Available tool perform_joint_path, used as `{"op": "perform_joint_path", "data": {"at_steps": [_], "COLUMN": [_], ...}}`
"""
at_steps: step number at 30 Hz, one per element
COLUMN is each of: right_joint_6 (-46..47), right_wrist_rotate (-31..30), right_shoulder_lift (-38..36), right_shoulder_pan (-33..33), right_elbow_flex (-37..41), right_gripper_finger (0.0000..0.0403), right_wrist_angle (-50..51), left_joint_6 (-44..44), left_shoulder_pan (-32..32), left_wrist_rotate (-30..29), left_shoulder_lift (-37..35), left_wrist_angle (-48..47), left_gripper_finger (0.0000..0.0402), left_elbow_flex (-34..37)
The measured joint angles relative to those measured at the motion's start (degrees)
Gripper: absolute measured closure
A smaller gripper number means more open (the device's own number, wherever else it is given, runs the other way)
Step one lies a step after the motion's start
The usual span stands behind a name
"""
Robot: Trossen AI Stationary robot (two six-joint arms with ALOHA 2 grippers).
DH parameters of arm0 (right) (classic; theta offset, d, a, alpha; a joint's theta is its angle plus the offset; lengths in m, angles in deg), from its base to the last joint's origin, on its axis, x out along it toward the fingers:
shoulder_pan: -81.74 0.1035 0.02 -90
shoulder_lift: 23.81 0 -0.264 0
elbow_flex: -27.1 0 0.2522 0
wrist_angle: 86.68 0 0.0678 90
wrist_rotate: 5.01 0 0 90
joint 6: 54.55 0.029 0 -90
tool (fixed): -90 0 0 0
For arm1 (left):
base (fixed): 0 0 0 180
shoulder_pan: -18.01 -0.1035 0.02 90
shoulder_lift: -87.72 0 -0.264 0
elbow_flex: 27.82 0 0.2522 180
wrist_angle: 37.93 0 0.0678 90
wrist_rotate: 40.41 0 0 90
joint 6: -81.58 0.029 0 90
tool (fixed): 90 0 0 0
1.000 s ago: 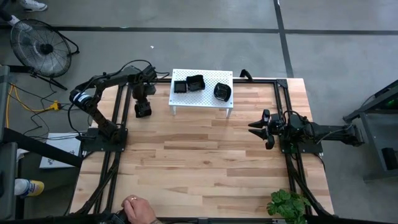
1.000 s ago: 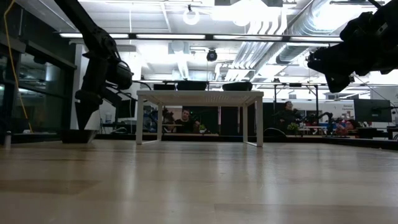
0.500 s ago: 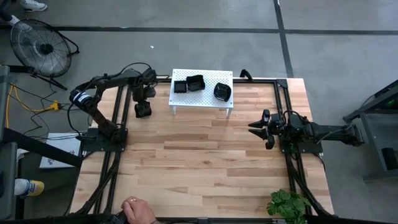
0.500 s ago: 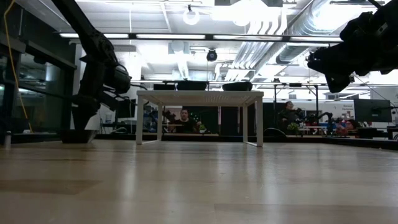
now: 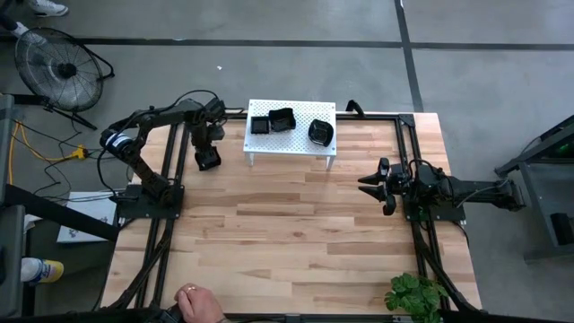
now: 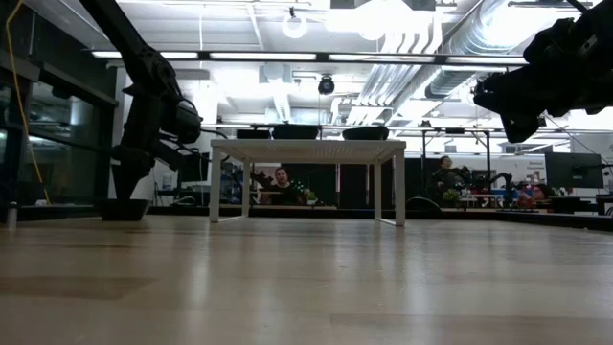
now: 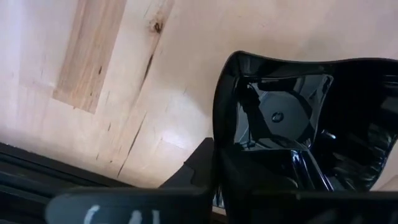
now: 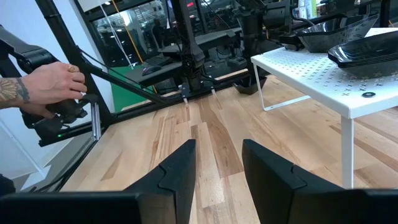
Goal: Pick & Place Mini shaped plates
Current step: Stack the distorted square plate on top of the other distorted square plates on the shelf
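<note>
I am looking at the left gripper (image 5: 207,154) first: it is pointing down at the table just beside the left end of the white perforated stand (image 5: 292,131), and its fingers are clenched on the rim of a glossy black mini plate (image 7: 292,124). In the left wrist view that plate is filling the space ahead of the fingers, its wavy rim curling up and its shiny floor catching the light, with bare wood planks beside it. From the low view I am seeing the same plate (image 6: 123,209) sitting low at the table top, to the left of the stand's legs, though I cannot tell whether it is touching the wood or just off it.

Working outward, the stand is carrying three more black dishes: a small square plate (image 5: 259,126) near its left end, a larger angular plate (image 5: 282,118) just beside that, and a rounder plate (image 5: 321,134) toward its right end. The left two are lying against each other, with the rounder one apart, on the perforated top.

The right gripper (image 5: 369,185) is waiting well to the right of the stand, hanging above the table (image 5: 296,242) with its fingers (image 8: 177,171) spread and nothing between them.

Away from the stand, at the near edge of the table, a person's hand (image 5: 199,301) is resting; the right wrist view is showing a hand (image 8: 53,84) gripping a dark handle there. A green plant (image 5: 414,296) is sitting at the near right corner.
</note>
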Motion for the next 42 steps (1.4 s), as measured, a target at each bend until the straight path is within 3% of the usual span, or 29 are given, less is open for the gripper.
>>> {"op": "perform_joint_path", "data": {"at_steps": [11, 20, 35, 42], "right_joint_6": [0.0, 0.0, 0.0, 0.0], "right_wrist_rotate": [0.0, 0.0, 0.02, 0.02], "right_shoulder_lift": [0.0, 0.0, 0.0, 0.0], "right_shoulder_pan": [-0.02, -0.01, -0.01, -0.02], "right_elbow_flex": [0.02, 0.02, 0.01, 0.02], "right_gripper_finger": [0.0277, 0.0277, 0.0276, 0.0276], "right_wrist_angle": [0.01, 0.02, 0.01, 0.0], "left_joint_6": [-1.01, -1.79, -5.2, -14.41], "left_shoulder_pan": [-0.25, -2.75, -2.53, 0.9], "left_wrist_rotate": [1.66, 7.99, 18.3, 20.67], "left_shoulder_lift": [-5.42, -9.57, -8.38, -3.29], "left_wrist_angle": [-8.8, -16.54, -18.36, -14.29], "left_gripper_finger": [0.04, 0.0401, 0.0401, 0.0401], "left_elbow_flex": [-5.84, -14.88, -34.35, -41.4]}}
